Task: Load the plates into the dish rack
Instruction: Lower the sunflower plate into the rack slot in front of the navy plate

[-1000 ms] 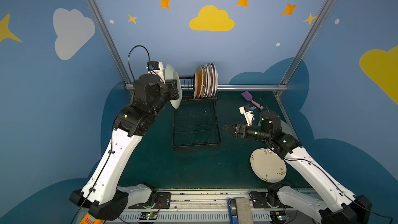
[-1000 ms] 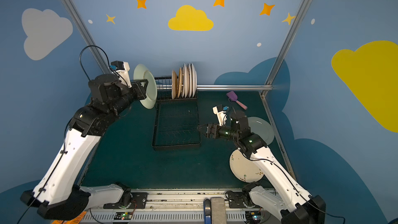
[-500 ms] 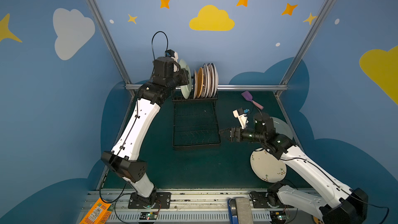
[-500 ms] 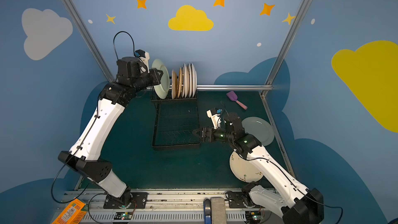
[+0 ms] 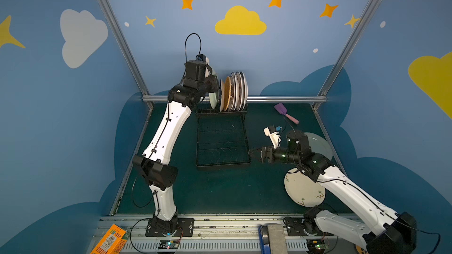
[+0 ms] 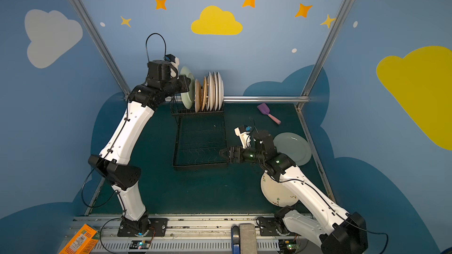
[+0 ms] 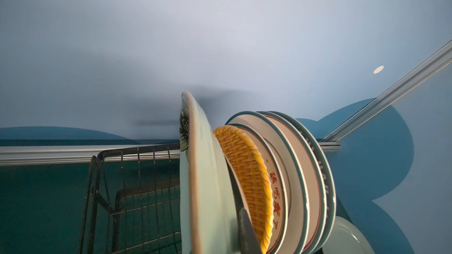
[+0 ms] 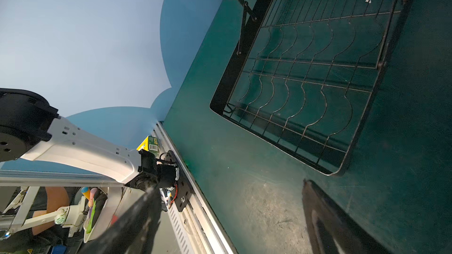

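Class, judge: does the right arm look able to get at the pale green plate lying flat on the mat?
Probably yes. The right gripper is open and empty, and the pale green plate lies bare close beside that arm; it would have to fold back from the dish rack.

My left gripper [image 6: 185,86] has swung the pale green plate [image 6: 188,95] in from beyond the left edge of the dish rack [image 6: 200,166]. The plate now stands on edge at the rack's raised back tier, just beside the leftmost of the standing plates [image 6: 212,91]. My left arm has unfolded from a crouch into a long reach, and my right gripper [image 6: 223,153] has slid a little nearer the tray's near right corner.
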